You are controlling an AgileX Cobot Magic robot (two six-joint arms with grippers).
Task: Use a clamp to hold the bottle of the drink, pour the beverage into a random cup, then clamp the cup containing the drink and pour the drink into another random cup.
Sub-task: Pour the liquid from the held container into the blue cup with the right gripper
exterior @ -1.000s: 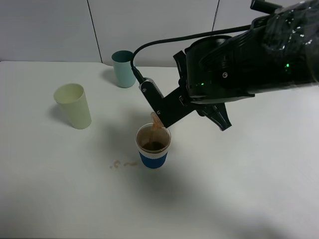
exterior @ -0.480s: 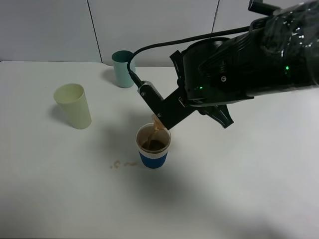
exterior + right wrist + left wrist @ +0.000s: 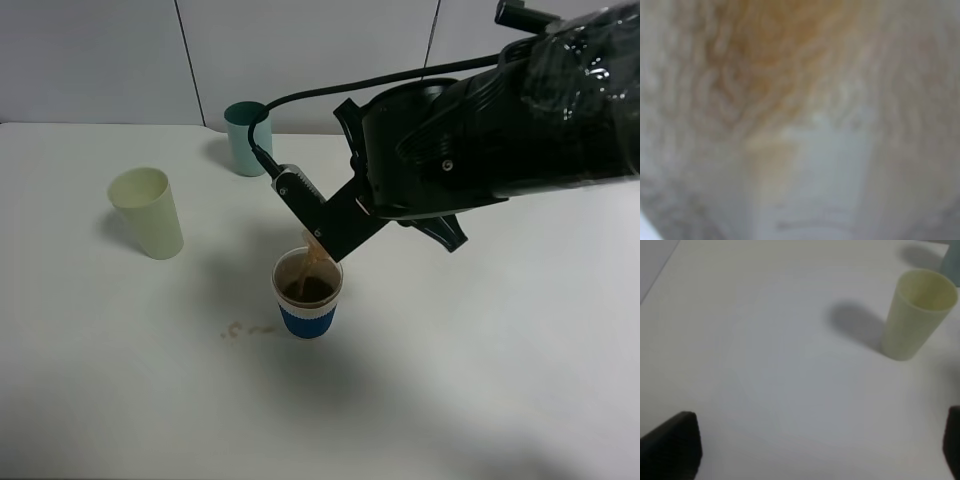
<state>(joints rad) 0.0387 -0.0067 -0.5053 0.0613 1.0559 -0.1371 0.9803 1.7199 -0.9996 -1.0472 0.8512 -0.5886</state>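
In the exterior high view my right gripper (image 3: 325, 215) is shut on the drink bottle, which it holds tilted mouth-down over a paper cup with a blue band (image 3: 308, 295). A brown stream (image 3: 316, 250) runs from the bottle mouth into that cup, which holds brown drink. The arm hides most of the bottle. The right wrist view is filled by the blurred clear bottle (image 3: 800, 120) with amber liquid in it. My left gripper (image 3: 815, 450) is open and empty above the table, with the pale yellow cup (image 3: 917, 314) ahead of it.
The pale yellow cup (image 3: 148, 212) stands at the left and a teal cup (image 3: 246, 137) at the back by the wall. A few brown spilled drops (image 3: 245, 328) lie on the white table (image 3: 450, 380) just left of the blue-banded cup.
The right arm has shifted slightly up and to the left while it keeps pouring. The brown stream continues and there is more drink in the cup.
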